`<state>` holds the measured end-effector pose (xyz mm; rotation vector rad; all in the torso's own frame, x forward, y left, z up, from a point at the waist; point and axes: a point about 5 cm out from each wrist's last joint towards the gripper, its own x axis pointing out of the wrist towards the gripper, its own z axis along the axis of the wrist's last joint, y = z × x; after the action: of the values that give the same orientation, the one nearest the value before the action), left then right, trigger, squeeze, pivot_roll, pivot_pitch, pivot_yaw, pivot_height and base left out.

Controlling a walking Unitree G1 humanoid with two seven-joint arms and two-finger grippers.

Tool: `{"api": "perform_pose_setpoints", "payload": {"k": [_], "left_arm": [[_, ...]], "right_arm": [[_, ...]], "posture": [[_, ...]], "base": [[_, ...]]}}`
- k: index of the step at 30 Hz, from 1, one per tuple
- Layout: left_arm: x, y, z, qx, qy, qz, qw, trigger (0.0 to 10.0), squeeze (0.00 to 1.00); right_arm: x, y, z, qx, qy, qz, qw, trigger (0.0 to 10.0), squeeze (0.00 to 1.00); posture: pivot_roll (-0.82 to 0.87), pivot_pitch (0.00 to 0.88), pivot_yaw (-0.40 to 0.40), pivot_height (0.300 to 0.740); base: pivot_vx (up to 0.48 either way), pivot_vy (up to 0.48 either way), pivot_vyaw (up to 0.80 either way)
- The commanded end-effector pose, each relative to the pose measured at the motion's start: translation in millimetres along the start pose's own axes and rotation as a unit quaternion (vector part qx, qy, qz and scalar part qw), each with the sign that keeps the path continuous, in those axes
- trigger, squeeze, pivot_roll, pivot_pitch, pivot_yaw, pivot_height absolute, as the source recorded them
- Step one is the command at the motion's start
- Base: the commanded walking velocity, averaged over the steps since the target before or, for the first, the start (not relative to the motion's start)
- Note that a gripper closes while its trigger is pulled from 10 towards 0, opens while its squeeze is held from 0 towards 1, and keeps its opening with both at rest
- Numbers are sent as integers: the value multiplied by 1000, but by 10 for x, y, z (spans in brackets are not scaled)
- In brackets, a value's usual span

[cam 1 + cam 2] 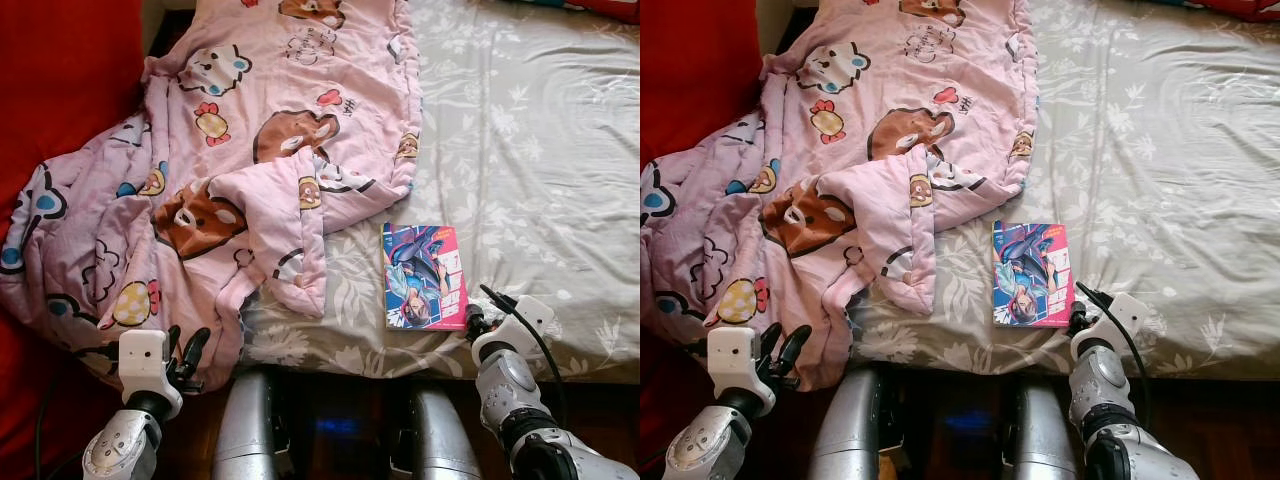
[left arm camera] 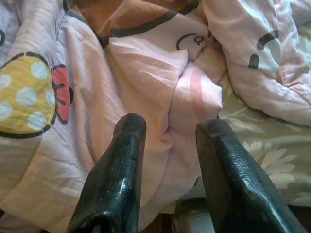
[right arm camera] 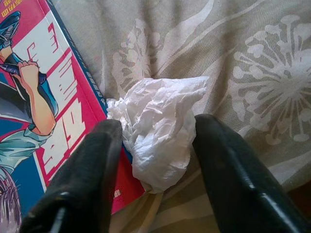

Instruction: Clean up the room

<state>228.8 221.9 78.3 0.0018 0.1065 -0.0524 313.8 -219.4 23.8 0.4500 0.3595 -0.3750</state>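
With the right hand (image 3: 155, 145) spread apart around the crumpled tissue (image 3: 158, 126) lying on the bed (image 1: 520, 150) against the comic book (image 1: 424, 275), the book's corner could be pinched too.

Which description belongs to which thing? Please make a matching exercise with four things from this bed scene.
Things:
1. crumpled tissue
2. comic book
3. pink blanket
4. bed sheet

Descriptions:
A. grey with a pale flower print
B. flat on the sheet, near the bed's front edge
C. between the open fingers of the right gripper
D. bunched up, printed with cartoon bears, in front of the left gripper

Pairs: 1-C, 2-B, 3-D, 4-A
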Motion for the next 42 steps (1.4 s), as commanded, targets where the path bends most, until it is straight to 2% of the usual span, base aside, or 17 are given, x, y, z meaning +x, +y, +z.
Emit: {"api": "perform_pose_setpoints", "payload": {"k": [1, 18, 32, 38, 42], "left_arm": [[-60, 48, -56, 4, 20, 7, 1000, 10000, 0], [-62, 99, -47, 10, 21, 14, 1000, 10000, 0], [-51, 105, -43, 12, 22, 14, 1000, 10000, 0], [-9, 74, -68, 9, 23, 14, 1000, 10000, 0], [54, 32, -91, 2, 20, 15, 1000, 10000, 0]], "right_arm": [[-45, -81, -153, 2, 28, -13, 1000, 0, 0], [-51, -52, -183, -6, 34, -8, 999, 0, 0], [-74, -102, -228, -5, 34, -16, 999, 0, 0], [-56, -124, -137, -6, 11, -21, 1000, 0, 0], [-33, -72, -4, -47, -28, 1, 998, 0, 0]], "posture": [[138, 312, 38, 613], [151, 304, 45, 613], [152, 301, 50, 613], [128, 287, 35, 613], [115, 263, 17, 613]], "base": [[0, 0, 0], [0, 0, 0], [0, 0, 0], [0, 0, 0], [0, 0, 0]]}}
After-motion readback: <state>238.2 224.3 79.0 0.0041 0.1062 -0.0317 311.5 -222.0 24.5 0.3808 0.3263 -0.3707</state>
